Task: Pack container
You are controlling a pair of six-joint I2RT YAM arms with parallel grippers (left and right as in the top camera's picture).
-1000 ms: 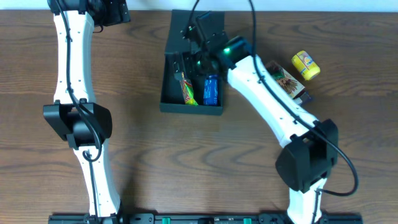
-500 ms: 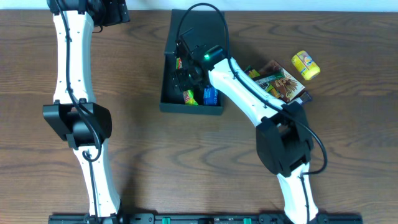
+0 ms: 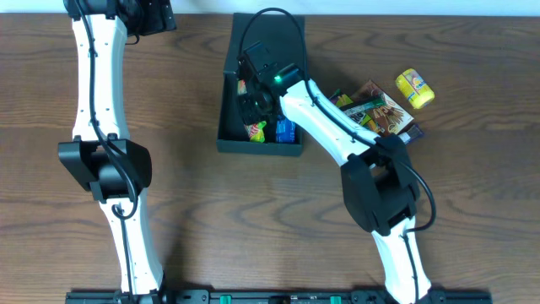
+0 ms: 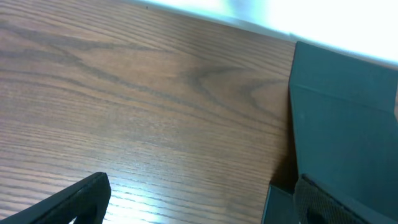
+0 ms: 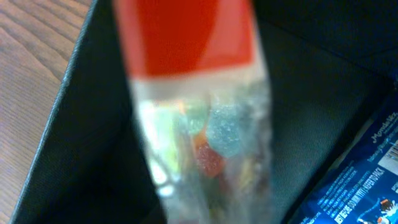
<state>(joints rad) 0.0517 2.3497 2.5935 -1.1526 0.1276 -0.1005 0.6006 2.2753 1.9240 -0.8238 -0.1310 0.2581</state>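
Note:
The container (image 3: 257, 147) is a dark, shallow box at the table's top middle, its flap lid (image 3: 272, 32) lying open behind it. Inside lie a blue packet (image 3: 286, 129) and a gummy packet (image 3: 256, 131) with a red top. My right gripper (image 3: 251, 103) is down inside the box, on the gummy packet. In the right wrist view that packet (image 5: 199, 124) fills the space between the jaws, blurred and very close, with the blue packet (image 5: 364, 180) beside it on the box floor (image 5: 311, 93). My left gripper (image 4: 199, 208) is open over bare wood, left of the box (image 4: 342, 124).
Right of the box lie a yellow can (image 3: 415, 88) and a small pile of green and brown snack packets (image 3: 377, 108). The right forearm stretches over the table between that pile and the box. The left arm (image 3: 101, 101) stands along the left side.
The right gripper has moved left and down inside the box onto the gummy packet, and its jaws have come together. The left arm has not moved.

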